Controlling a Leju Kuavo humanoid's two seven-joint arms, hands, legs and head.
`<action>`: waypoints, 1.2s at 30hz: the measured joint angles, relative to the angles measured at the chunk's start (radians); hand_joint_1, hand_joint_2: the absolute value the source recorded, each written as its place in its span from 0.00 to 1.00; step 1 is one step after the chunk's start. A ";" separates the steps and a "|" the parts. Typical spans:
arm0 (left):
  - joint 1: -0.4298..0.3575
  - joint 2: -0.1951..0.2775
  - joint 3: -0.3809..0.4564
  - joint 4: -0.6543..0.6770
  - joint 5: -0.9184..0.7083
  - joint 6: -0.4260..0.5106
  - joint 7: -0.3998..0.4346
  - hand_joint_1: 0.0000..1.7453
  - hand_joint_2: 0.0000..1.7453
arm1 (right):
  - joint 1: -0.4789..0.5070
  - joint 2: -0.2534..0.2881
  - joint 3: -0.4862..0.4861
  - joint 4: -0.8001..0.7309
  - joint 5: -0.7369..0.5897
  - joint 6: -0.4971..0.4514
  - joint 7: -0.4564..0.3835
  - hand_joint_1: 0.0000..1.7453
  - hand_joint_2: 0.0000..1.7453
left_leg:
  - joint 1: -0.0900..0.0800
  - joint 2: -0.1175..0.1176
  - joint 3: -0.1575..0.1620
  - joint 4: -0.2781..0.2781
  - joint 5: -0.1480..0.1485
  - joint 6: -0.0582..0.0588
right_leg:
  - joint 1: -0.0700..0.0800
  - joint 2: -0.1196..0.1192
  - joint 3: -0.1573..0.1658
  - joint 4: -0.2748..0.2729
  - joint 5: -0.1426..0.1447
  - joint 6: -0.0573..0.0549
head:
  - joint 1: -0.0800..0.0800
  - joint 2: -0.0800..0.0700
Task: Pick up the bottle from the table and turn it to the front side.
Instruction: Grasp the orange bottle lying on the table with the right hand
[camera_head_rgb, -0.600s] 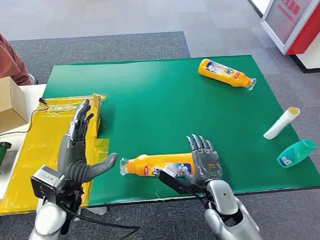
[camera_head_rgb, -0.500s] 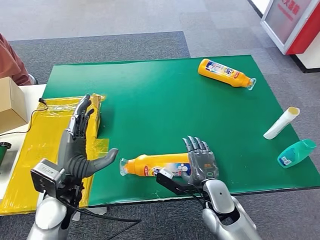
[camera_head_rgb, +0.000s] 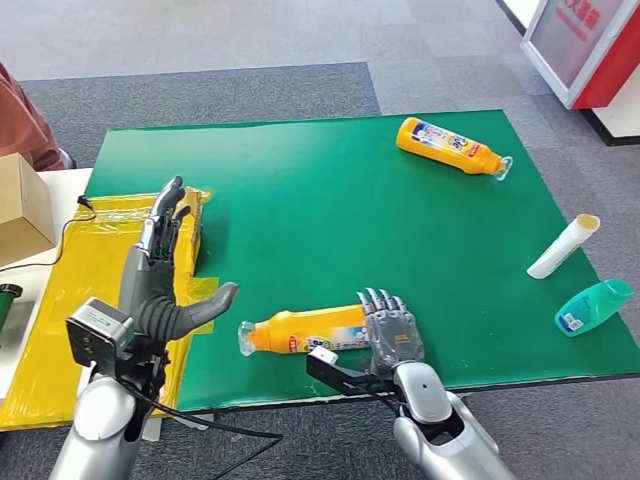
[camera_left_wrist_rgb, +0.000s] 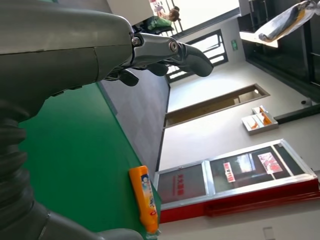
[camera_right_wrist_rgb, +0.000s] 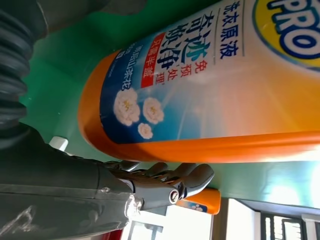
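Change: my right hand (camera_head_rgb: 390, 335) has drawn back toward the green bench's (camera_head_rgb: 317, 200) near edge, fingers spread, beside the lying orange plastic bottle (camera_head_rgb: 306, 331), not gripping.
Left hand (camera_head_rgb: 162, 290): wide, empty.
Meaning: I judge pickup still ahead.

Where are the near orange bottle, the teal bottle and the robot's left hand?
near orange bottle (camera_head_rgb: 309, 329): head view, on its orange body.
teal bottle (camera_head_rgb: 592, 306): head view, mid-body.
left hand (camera_head_rgb: 155, 285): head view, on the palm.

You have a green table (camera_head_rgb: 317, 200): two orange bottles (camera_head_rgb: 309, 329) (camera_head_rgb: 449, 146), a white tube (camera_head_rgb: 562, 246), a teal bottle (camera_head_rgb: 594, 305), yellow sheeting (camera_head_rgb: 83, 290).
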 joint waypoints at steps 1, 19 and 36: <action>0.000 0.000 0.000 0.001 0.000 0.000 0.000 0.00 1.00 | -0.001 0.000 0.000 0.004 0.000 0.000 0.000 0.00 1.00 | 0.000 0.000 0.000 0.000 0.000 0.000 | 0.000 0.000 0.000 0.000 0.000 0.000 | 0.000 0.000; -0.011 0.000 0.000 0.008 0.002 -0.008 0.000 0.00 1.00 | -0.039 0.022 0.008 0.075 -0.006 -0.008 -0.004 0.50 1.00 | 0.000 0.000 0.001 0.000 0.000 0.000 | 0.000 0.000 0.000 0.000 0.001 -0.001 | 0.000 0.000; 0.014 0.007 -0.002 0.007 0.013 0.003 0.009 0.00 1.00 | -0.030 0.032 -0.023 0.113 -0.062 -0.077 -0.023 1.00 1.00 | 0.000 0.000 0.002 0.000 0.001 0.000 | 0.000 0.000 0.002 0.000 0.001 -0.001 | 0.000 0.000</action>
